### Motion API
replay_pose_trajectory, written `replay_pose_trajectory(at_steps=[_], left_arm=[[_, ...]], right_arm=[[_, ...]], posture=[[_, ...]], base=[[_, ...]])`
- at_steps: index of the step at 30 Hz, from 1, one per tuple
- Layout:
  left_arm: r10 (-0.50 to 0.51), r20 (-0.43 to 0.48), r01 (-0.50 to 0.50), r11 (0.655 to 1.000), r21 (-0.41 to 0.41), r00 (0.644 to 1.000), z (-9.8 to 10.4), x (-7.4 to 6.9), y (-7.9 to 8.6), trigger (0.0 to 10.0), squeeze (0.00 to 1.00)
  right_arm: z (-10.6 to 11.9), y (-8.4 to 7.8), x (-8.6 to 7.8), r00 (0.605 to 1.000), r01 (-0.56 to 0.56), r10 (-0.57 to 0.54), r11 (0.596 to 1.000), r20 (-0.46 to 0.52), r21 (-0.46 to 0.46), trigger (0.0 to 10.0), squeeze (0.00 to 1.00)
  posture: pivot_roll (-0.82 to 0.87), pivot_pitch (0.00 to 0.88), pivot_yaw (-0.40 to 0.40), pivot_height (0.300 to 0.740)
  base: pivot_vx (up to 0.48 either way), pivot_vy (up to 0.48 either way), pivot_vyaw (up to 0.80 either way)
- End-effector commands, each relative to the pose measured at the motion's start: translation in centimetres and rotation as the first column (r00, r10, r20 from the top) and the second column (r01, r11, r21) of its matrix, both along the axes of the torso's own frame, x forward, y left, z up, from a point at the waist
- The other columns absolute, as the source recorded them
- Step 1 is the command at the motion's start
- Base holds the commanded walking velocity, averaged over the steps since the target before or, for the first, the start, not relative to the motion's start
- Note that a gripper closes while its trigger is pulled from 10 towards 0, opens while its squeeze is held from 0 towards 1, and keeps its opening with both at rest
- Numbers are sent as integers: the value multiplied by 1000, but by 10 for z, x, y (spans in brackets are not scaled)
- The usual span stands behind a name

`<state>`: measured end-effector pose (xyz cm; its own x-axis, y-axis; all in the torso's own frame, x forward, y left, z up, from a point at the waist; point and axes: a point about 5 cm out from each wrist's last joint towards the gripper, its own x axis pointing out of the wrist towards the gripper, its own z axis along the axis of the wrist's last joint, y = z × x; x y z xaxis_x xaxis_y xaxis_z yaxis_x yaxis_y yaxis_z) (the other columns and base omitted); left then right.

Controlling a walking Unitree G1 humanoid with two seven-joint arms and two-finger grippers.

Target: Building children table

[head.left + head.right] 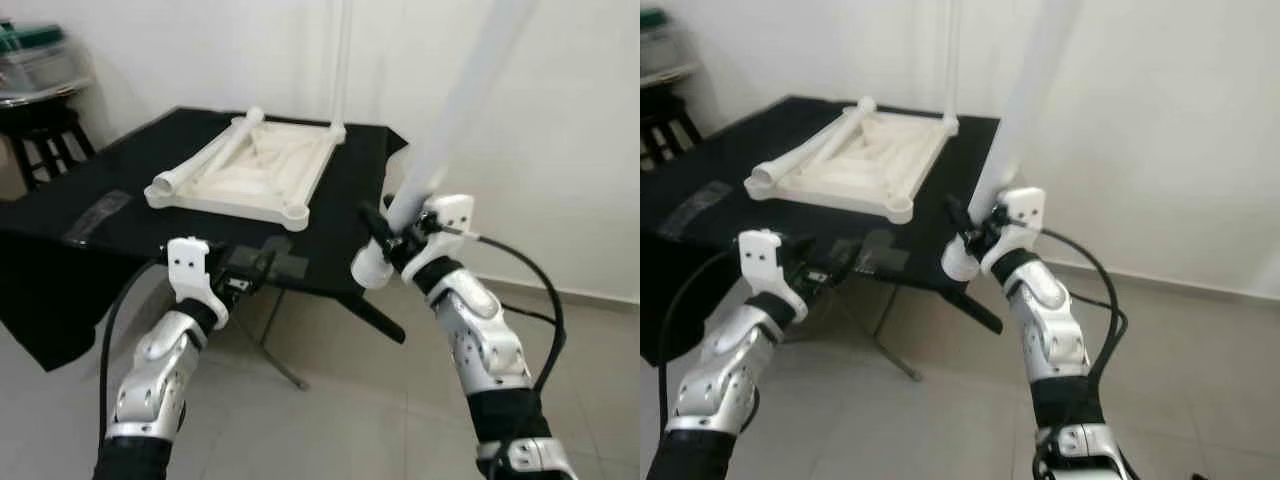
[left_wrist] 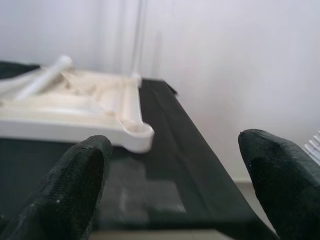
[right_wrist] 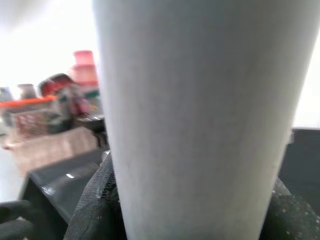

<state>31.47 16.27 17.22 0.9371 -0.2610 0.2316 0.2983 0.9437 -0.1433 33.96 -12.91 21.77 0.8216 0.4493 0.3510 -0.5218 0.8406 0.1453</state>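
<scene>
A white children's tabletop [image 1: 262, 172] lies upside down on the black table [image 1: 70, 230]. One white leg [image 1: 341, 60] stands upright in its far right corner, and two other legs lie loose along its left side. My right gripper [image 1: 388, 232] is shut on a fourth white leg [image 1: 450, 120], held tilted in the air off the table's right front corner. In the right wrist view that leg [image 3: 200, 115] sits between the black fingers [image 3: 95, 210]. My left gripper [image 1: 252, 268] hovers open at the table's front edge, with its fingers [image 2: 75, 190] pointing at the tabletop's near corner socket [image 2: 136, 134].
A dark stool [image 1: 40, 140] carrying plastic containers [image 1: 35, 60] stands at the back left. A white wall runs close behind and to the right of the table. Black folding legs [image 1: 370, 318] reach under the table over the tiled floor [image 1: 330, 420].
</scene>
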Motion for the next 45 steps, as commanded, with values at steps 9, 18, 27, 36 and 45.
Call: replay_pose_trajectory(at_steps=[9, 18, 27, 36, 45], left_arm=[[7, -11, -7, 999, -43, 1000, 2, 1, 3, 10000, 0], [-16, -12, 15, 998, -62, 1000, 2, 3, -4, 10000, 0], [-44, -30, 42, 997, -70, 999, -5, 3, -18, 10000, 0], [-43, -13, 42, 997, -69, 999, 1, 5, -16, 10000, 0], [-42, -20, 40, 997, -70, 999, -1, 4, -17, 10000, 0]], right_arm=[[33, 9, -26, 929, -370, 347, 841, 133, 393, 10000, 0], [33, 10, -29, 923, -384, 365, 860, 123, 337, 10000, 0], [-6, 30, -25, 941, -333, 334, 943, -61, 23, 10000, 0], [-3, 33, -28, 935, -350, 352, 936, -51, 39, 10000, 0], [-5, 33, -27, 940, -336, 337, 942, -47, 23, 10000, 0]], posture=[[-65, 0, -46, 740], [-68, 0, -46, 740], [-83, 0, -49, 740], [-85, 0, -44, 740], [-85, 0, -40, 740]], base=[[286, 0, 0], [289, 0, 0], [284, 0, 0], [287, 0, 0], [289, 0, 0]])
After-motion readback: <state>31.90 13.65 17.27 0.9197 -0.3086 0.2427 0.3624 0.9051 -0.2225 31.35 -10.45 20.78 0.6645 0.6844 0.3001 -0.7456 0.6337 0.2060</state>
